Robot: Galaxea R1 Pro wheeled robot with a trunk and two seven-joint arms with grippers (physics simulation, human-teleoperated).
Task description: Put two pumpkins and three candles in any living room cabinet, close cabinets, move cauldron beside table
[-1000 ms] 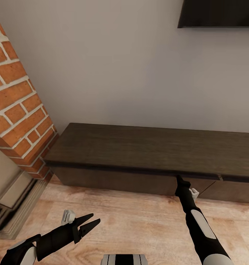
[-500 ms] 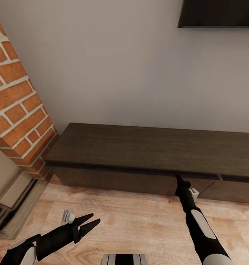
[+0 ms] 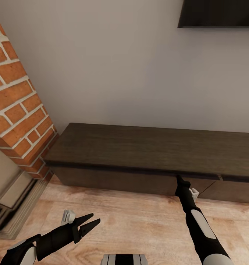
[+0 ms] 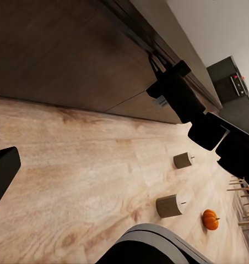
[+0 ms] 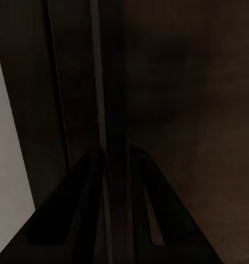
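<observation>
Reaching under the overhanging top of the cabinet, the right gripper meets a drawer front's upper edge — opening it looks like the step in hand. Its fingers straddle a dark edge; whether they pinch it I cannot tell. A straight pull outward comes next. The left gripper hovers spread and empty. Two candles and a pumpkin sit on the plank floor — off to the right, past the right arm.

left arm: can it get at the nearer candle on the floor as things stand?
Probably not. The left gripper hangs open and empty over bare plank floor, and the left wrist view shows the nearer candle standing upright too far off, past the right arm. The right gripper is busy at the cabinet edge.
</observation>
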